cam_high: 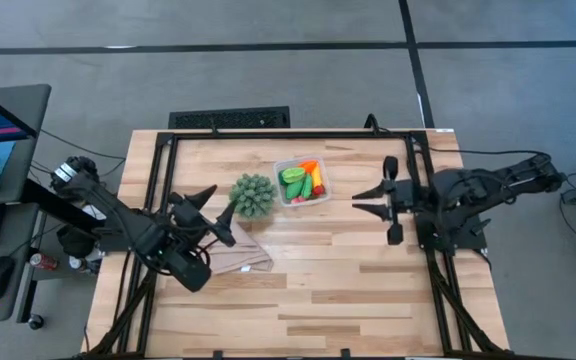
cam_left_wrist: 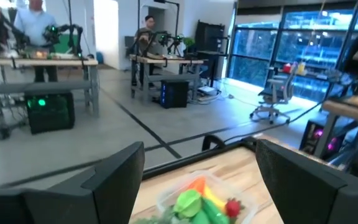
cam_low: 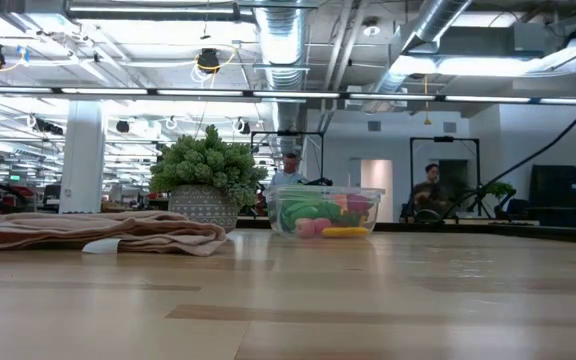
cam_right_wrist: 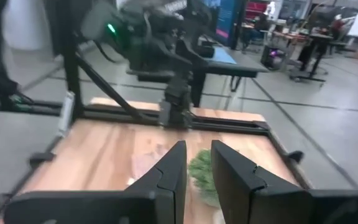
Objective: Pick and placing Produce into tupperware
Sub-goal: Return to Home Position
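While low view shows tupperware side-on, high view shows right hand.

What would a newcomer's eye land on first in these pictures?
Probably the small clear plastic container, toward the top middle of the wooden table in the high view, packed with bright green, orange, yellow and red toy produce. Just left of it sits a bushy green potted plant beside a tan folded cloth. The left pincer and right pincer hang open on either side, holding nothing.
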Robot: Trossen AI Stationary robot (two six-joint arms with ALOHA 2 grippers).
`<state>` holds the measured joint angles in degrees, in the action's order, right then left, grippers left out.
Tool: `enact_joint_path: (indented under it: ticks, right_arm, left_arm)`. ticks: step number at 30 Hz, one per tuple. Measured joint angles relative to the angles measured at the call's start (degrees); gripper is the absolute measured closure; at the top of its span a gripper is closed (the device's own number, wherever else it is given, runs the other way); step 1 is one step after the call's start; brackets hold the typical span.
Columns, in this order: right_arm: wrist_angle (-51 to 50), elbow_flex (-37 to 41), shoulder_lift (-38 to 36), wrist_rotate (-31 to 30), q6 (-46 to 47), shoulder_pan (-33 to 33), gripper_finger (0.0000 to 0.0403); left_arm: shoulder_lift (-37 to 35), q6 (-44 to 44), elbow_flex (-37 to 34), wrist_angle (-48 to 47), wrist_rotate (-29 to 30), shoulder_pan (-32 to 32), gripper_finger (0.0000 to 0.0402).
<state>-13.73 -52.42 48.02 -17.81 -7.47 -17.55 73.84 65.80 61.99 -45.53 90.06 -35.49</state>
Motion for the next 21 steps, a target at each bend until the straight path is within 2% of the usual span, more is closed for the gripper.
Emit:
enact_joint_path:
  ticks: [4,8,11,14,16,18,19,21]
  right_arm:
    - [0.0,0.0,1.2,-0.3,-4.8,0.9,0.0335]
    - [0.1,0.0,2.0,-0.2,-5.0,2.2,0.0335]
    - [1.6,0.0,2.5,-0.2,-3.4,3.2,0.0335]
    - [2.2,0.1,2.9,-0.1,-2.2,4.3,0.0335]
    - [2.8,0.0,3.1,-0.3,-1.6,4.6,0.0335]
    - [2.6,-0.1,3.6,-0.2,-1.6,5.0,0.0335]
    - [2.6,0.0,4.0,-0.2,-1.6,5.2,0.0335]
    - [2.7,0.0,4.8,-0.2,-1.5,5.3,0.0335]
  left_arm:
    - [0.0,0.5,3.9,0.0,0.0,0.0,0.0102]
    - [0.0,-2.3,8.4,1.5,0.0,0.7,0.0102]
    - [0.0,-8.2,10.7,8.1,0.2,1.8,0.0102]
    - [0.0,-18.2,12.0,18.4,-1.3,2.9,0.0102]
    - [0.3,-26.9,12.3,27.4,-5.0,4.0,0.0102]
    - [0.4,-37.7,12.3,37.5,-12.0,5.6,0.0102]
    - [0.6,-44.3,12.3,43.3,-17.3,6.7,0.0102]
    - [1.2,-58.3,12.4,54.0,-32.4,9.0,0.0102]
